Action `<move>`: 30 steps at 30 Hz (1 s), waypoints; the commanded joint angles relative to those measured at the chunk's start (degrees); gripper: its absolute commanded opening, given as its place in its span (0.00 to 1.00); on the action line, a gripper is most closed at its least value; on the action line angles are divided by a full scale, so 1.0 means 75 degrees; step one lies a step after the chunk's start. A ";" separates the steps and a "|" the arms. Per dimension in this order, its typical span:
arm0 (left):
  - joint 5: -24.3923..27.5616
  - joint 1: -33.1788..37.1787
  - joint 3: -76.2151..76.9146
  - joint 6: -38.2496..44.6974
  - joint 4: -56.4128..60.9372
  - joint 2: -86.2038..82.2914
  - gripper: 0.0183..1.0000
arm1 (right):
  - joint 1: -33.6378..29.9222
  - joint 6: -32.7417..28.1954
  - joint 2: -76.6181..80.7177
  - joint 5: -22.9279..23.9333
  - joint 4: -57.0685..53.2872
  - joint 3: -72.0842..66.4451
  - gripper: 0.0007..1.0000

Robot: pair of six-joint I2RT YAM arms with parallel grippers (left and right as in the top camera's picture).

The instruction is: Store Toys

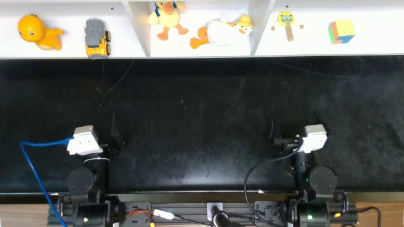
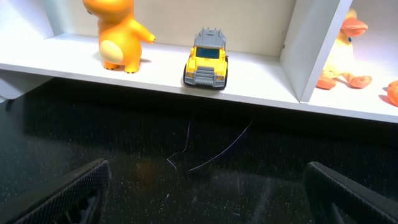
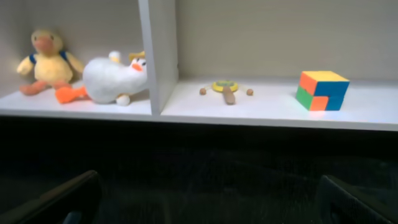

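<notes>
Black bench (image 1: 202, 113), scuffed, lies between the arm bases and a white shelf (image 1: 69, 53) along the far side. The shelf has three bays. Left bay: orange toy figure (image 1: 39, 31) and yellow toy truck (image 1: 97, 38), apart, both upright. Middle bay: yellow plush duck (image 1: 167, 17) sitting up, with the white plush duck (image 1: 221, 31) lying on its side just beside it. Right bay: small rattle drum (image 1: 286, 22) lying flat and colour cube (image 1: 341, 31), well apart. Judgement: all six toys are on the shelf, so storing looks done and the step in hand is parking. To do that well, both arms should sit low and back near their bases, well short of the shelf lip. Neither should sweep toward the bays, where a nudge could roll the truck off the edge or tip the sitting duck. Also worth confirming that nothing lies close under the arms, where the overhead view is blocked. Left end effector (image 2: 206, 171): released, fingers spread wide, nothing between them, hanging over the bench and facing the left bay. Right end effector (image 3: 208, 180): likewise released, spread wide, empty, touching nothing, facing the right bay.
</notes>
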 commanded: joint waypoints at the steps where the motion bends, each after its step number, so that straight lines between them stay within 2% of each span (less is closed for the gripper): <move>1: 0.0099 -0.0009 -0.0067 0.0140 0.0017 -0.0090 1.00 | 0.0076 0.1003 -0.0178 0.0673 -0.0023 -0.0096 1.00; 10: 0.0099 -0.0009 -0.0067 0.0140 0.0020 -0.0090 1.00 | 0.0093 0.1332 -0.0178 0.0609 -0.0032 -0.0096 1.00; 30: 0.0099 -0.0009 -0.0067 0.0140 0.0017 -0.0090 1.00 | 0.0076 0.1332 -0.0169 0.0609 0.0003 -0.0096 1.00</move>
